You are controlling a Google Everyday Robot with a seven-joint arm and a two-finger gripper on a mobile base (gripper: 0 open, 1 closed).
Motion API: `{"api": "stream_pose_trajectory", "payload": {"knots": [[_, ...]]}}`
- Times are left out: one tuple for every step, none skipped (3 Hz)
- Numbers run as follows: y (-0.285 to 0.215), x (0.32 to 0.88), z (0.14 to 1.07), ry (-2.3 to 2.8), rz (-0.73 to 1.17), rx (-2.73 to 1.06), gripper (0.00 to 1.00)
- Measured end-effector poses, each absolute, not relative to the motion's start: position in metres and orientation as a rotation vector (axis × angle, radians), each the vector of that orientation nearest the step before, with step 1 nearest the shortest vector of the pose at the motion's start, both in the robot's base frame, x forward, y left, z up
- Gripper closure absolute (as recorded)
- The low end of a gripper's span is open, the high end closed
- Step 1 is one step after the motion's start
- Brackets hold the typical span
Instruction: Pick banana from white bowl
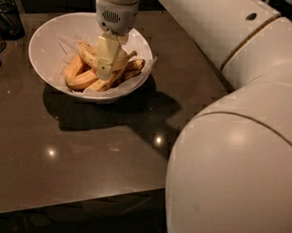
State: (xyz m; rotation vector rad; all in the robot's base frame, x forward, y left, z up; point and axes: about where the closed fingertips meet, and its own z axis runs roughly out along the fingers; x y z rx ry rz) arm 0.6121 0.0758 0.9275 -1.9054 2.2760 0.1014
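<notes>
The white bowl (45, 40) stands on the dark, glossy surface (83, 149) near its far left corner, with a crinkled paper lining (61, 35) inside. There is one bowl, and one speckled banana (88, 52) on top of the heap in the bowl's middle. Its long axis runs roughly along the far edge of the surface. The thicker end points toward the left edge and sits slightly farther back. A thin end shows on the other side of the gripper and points toward the right edge.

The gripper (105, 73) comes straight down from the top into the bowl and covers the middle of the banana, so only the banana's two ends are seen. Whether the gripper is clamped on the banana or loose around it cannot be told.

Below and to the left of the speckled fruit lie two plainer orange-yellow bananas (77, 76), side by side. At least two darker, browner ones (134, 65) lie on the side toward the right edge. One paler piece sits under the gripper. The exact count of the heap is hard to make out, since the fruits overlap.

The robot's white arm (233, 159) fills the right side and hides the surface's near right corner. Dark objects (7, 21) at the far left edge are cut off and cannot be identified.
</notes>
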Motion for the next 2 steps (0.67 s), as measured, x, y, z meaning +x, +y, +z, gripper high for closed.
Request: {"api": "stream_pose_trajectory", "payload": {"knots": [[0.0758, 0.6122, 0.9223, 2.282, 0.097, -1.916, 0.42], [0.0764, 0.6122, 0.9171, 2.286, 0.091, -1.931, 0.49]]}}
